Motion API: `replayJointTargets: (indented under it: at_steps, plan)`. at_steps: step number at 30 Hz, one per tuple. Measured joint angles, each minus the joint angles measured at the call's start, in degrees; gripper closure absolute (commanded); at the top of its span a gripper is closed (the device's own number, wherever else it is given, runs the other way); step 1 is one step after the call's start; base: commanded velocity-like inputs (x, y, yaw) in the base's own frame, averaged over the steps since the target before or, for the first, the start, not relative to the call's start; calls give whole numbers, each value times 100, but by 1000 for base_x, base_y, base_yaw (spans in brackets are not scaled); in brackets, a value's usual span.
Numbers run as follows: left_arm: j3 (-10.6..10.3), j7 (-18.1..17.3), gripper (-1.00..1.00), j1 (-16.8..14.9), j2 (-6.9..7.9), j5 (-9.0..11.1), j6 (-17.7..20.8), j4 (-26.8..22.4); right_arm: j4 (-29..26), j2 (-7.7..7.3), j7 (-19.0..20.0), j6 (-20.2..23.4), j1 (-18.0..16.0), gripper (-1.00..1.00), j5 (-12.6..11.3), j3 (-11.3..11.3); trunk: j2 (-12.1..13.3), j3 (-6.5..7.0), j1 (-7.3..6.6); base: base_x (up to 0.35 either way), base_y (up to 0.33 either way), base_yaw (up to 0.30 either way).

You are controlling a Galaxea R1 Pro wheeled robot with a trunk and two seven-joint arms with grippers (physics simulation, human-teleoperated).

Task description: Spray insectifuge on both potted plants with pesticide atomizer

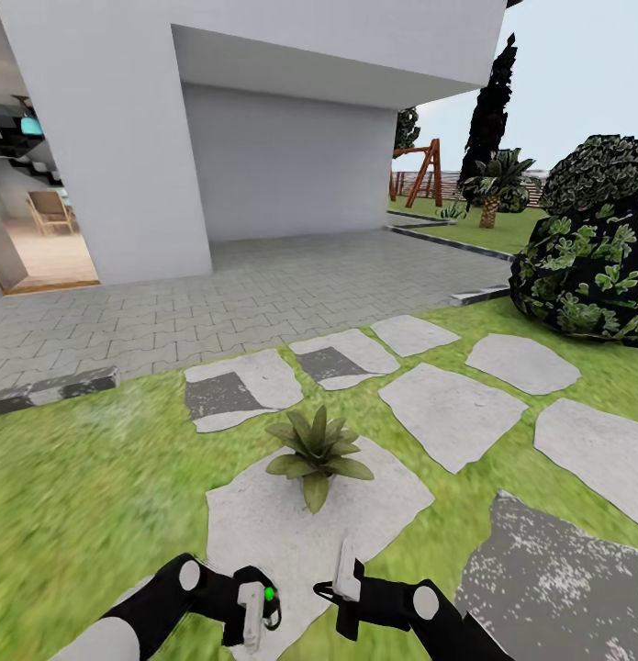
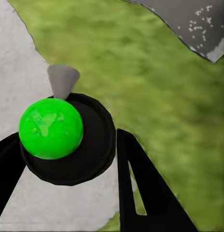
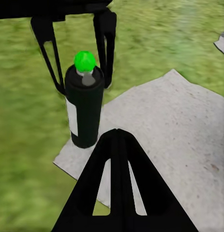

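Looking down from the head view, both arms reach forward low over a pale stepping stone [image 1: 291, 532] set in the lawn [image 1: 89, 468]. The left gripper [image 1: 254, 617] holds a small black spray can [image 1: 263, 610] with a green top, its jaws clenched on the can's sides. The right gripper [image 1: 346, 571] sits just beside it, a pale finger pointing up; from here I cannot tell how its jaws stand. One potted plant [image 1: 317, 450], a low rosette of pointed olive leaves, stands on the far part of the same stone, ahead of both grippers. More grey stones lie to the right, a dark leafy shrub [image 1: 589, 266] stands at the right edge, and a paved yard [image 1: 263, 285] leads to a white building [image 1: 218, 110]. A palm [image 1: 493, 188] and a wooden swing frame [image 1: 424, 174] stand far back.

From the left wrist view, the can's round black top [image 2: 87, 145] carries a bright green ball [image 2: 51, 128] and a grey cone nozzle [image 2: 62, 79]. Black fingers [image 2: 136, 183] press against it on both sides, over grass and stone.

From the right wrist view, the can [image 3: 85, 108] stands upright in the left gripper [image 3: 78, 48], whose two fingers flank its upper part. The right gripper's [image 3: 119, 140] own fingers meet at a point, clenched on nothing, near the can but apart from it.
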Motion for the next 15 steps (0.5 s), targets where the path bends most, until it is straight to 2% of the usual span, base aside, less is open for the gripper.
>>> replayJointTargets:
  at_steps: [1, 4, 9, 12, 15]
  plan:
    - [3, 12, 100, 8, 150, -7, 1, 2, 0, 0, 0, 0, 0, 100, 0, 0, 0, 0, 0, 0, 0, 0]
    - [11, 20, 100, 25, 399, 5, -2, 7, 0, -1, 0, 0, 0, 100, 6, -1, 0, 0, 0, 0, 0, 0]
    - [17, 27, 100, 50, 731, 29, -1, 10, 0, -2, 0, 0, 0, 100, 9, 0, 0, 0, 0, 0, 0, 0]
    - [18, 31, 100, 64, 1016, 37, -1, 14, 12, -7, -2, 0, 0, 100, 15, -1, 0, 0, 0, 0, 0, 0]
    - [34, 31, 100, 65, 1215, 104, 5, 14, 16, -8, -6, 0, 0, 100, 20, -5, 0, 0, 0, 0, 0, 0]
